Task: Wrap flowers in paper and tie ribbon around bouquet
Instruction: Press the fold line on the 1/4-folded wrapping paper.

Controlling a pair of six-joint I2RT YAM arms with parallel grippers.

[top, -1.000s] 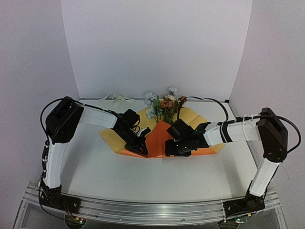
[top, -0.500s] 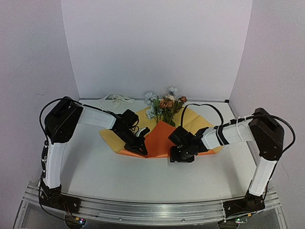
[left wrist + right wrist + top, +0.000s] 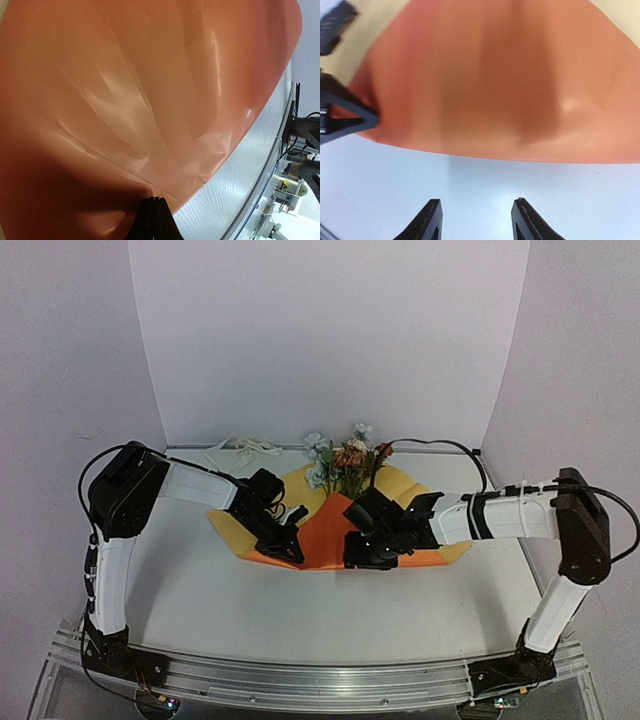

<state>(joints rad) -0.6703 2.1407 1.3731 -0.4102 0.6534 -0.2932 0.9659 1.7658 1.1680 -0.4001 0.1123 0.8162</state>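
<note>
The paper (image 3: 330,530) lies mid-table, its orange face folded up over the stems and yellow showing at both sides. The flowers (image 3: 347,458) stick out past its far edge. My left gripper (image 3: 295,550) is shut on the paper's near left edge. In the left wrist view its closed tips (image 3: 155,200) pinch the orange paper (image 3: 150,90). My right gripper (image 3: 362,554) hovers at the paper's near edge, open and holding nothing. In its wrist view the right gripper (image 3: 477,202) is over bare table, short of the paper (image 3: 495,85). The ribbon (image 3: 240,450) lies loose at the back left.
White walls close in the back and both sides. The table (image 3: 300,620) runs bare toward the front rail (image 3: 320,680). My left gripper's black fingers (image 3: 347,120) show at the left of the right wrist view, close to the paper's edge.
My right gripper dipped toward the near side, then came back to the paper's near edge, its jaws narrowing. My left gripper kept its hold and shifted slightly left.
</note>
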